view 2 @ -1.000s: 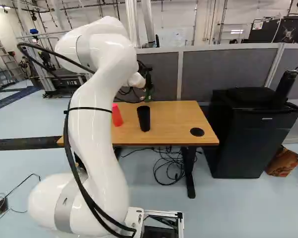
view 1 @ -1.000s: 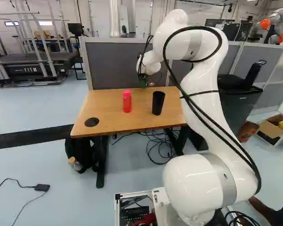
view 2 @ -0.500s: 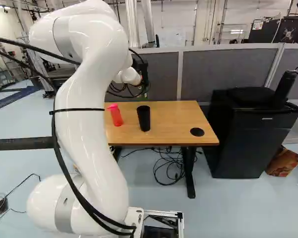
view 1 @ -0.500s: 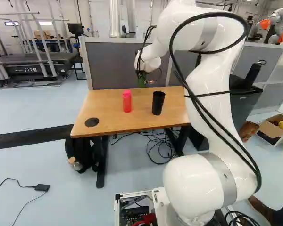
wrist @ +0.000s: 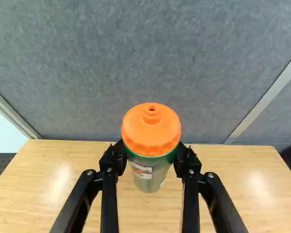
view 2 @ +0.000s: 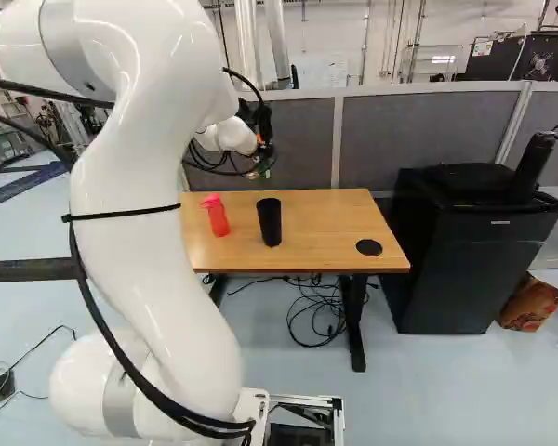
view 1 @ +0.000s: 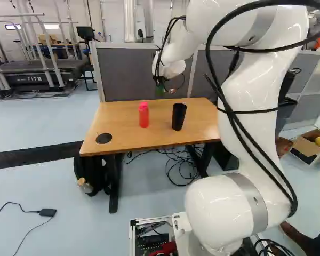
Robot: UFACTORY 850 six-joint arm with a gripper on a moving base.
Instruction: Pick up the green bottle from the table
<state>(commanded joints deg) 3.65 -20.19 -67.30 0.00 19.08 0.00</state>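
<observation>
Green bottle (wrist: 153, 182): one
Fingers (wrist: 109, 199): two, bottle-width apart, gripping it
Surface (view 1: 117, 125): one red bottle (view 1: 143, 116), one black cup (view 1: 178, 117)
Label (wrist: 141, 169): one, white-and-orange

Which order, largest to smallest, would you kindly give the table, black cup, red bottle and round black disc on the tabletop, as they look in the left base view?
Table
Black cup
Red bottle
Round black disc
The cup looks only somewhat larger than the bottle.

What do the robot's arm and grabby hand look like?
The arm is shiny white with big rounded parts, grey bands and a thin black strap. Black cables run along it. The gripper is black, with two fingers and small silver screws.
</observation>
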